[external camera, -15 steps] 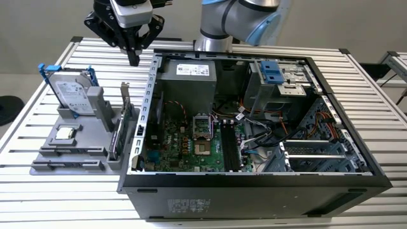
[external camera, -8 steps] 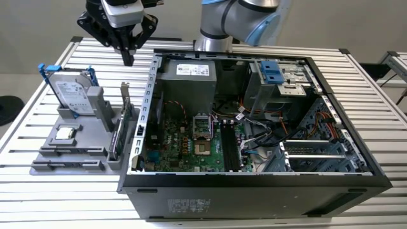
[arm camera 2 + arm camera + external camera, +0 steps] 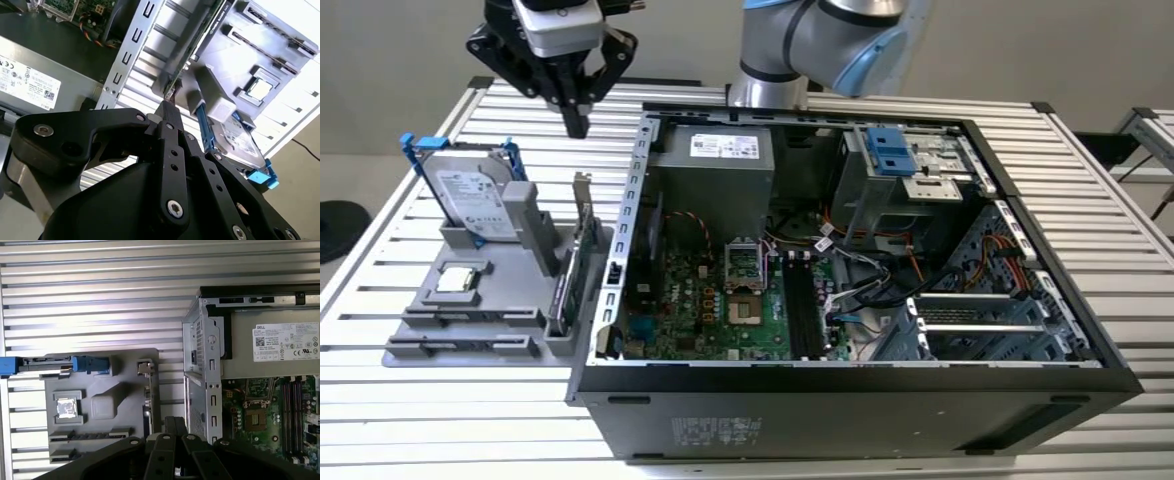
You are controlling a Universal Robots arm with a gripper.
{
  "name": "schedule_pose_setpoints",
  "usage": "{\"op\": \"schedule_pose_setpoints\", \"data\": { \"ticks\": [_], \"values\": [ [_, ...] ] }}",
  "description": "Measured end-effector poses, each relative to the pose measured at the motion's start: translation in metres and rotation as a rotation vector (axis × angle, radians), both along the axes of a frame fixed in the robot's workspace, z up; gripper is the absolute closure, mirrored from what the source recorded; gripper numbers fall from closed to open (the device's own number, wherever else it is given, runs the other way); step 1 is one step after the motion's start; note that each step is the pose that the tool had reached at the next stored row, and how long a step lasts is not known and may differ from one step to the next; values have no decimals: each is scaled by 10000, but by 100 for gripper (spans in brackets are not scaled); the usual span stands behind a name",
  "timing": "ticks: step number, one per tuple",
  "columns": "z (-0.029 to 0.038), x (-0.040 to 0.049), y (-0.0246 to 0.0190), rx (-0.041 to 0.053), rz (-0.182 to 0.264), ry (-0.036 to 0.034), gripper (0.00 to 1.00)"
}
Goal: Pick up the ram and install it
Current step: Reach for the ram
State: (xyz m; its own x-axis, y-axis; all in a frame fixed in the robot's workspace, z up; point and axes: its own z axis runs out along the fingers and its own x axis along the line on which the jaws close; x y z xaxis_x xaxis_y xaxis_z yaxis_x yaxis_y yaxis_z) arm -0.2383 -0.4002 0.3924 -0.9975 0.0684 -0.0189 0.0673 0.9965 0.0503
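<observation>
The ram (image 3: 89,434) is a thin dark stick lying in a slot of the grey parts holder (image 3: 127,390), past the small square chip. In the exterior view the ram (image 3: 474,320) sits near the holder's front. My gripper (image 3: 574,122) hangs high above the table behind the holder, by the open computer case's back corner on the exterior view's left. Its black fingers (image 3: 172,426) are pressed together and shut on nothing. In the second wrist view the gripper (image 3: 167,107) points down beside the case wall. The board's long memory slots (image 3: 801,300) lie inside the case.
On the holder (image 3: 507,290) stand a silver hard drive in a blue frame (image 3: 467,195) and an upright card with a metal bracket (image 3: 576,255). The open case (image 3: 854,380) takes up the table's middle and the exterior view's right. The arm's base (image 3: 774,60) rises behind it.
</observation>
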Motion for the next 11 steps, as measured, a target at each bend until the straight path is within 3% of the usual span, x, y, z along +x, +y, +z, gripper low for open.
{"op": "schedule_pose_setpoints", "data": {
  "ticks": [11],
  "values": [
    [-2, -248, 0, 0, 153, 0, 100]
  ]
}}
